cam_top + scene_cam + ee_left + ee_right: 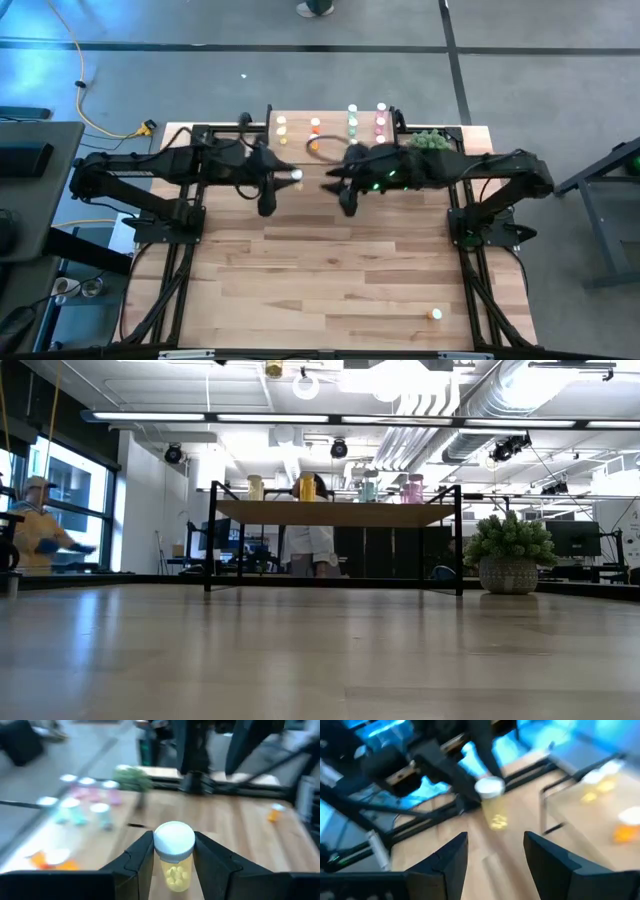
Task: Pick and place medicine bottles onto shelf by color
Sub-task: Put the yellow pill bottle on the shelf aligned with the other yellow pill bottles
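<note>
A yellow bottle (pixel 173 857) with a white cap sits upright between the left gripper (pixel 173 865)'s fingers (pixel 136 860), which press in on its sides; small yellow pills show through its clear wall. In the high view this gripper (pixel 283 180) holds it above the worktop (pixel 330 270), just short of the shelf (pixel 330 140).

The right gripper (pixel 495 855) has its fingers (pixel 451 857) spread apart with nothing between them. Ahead of them, well clear, the same yellow bottle (pixel 492 802) hangs in the other arm's hold. From above, the right gripper (pixel 335 183) is near the left one, just in front of the shelf.

On the shelf beyond both pairs of fingers stand capped bottles grouped by colour: yellow bottles (pixel 281 126), orange bottles (pixel 314 128), green bottles (pixel 352 120) and pink bottles (pixel 380 120). The low view shows them standing on the raised shelf (pixel 335 513), beside a potted plant (pixel 508 550).

One lone bottle (pixel 436 314) stands on the worktop far behind the right fingers, near the front edge.
</note>
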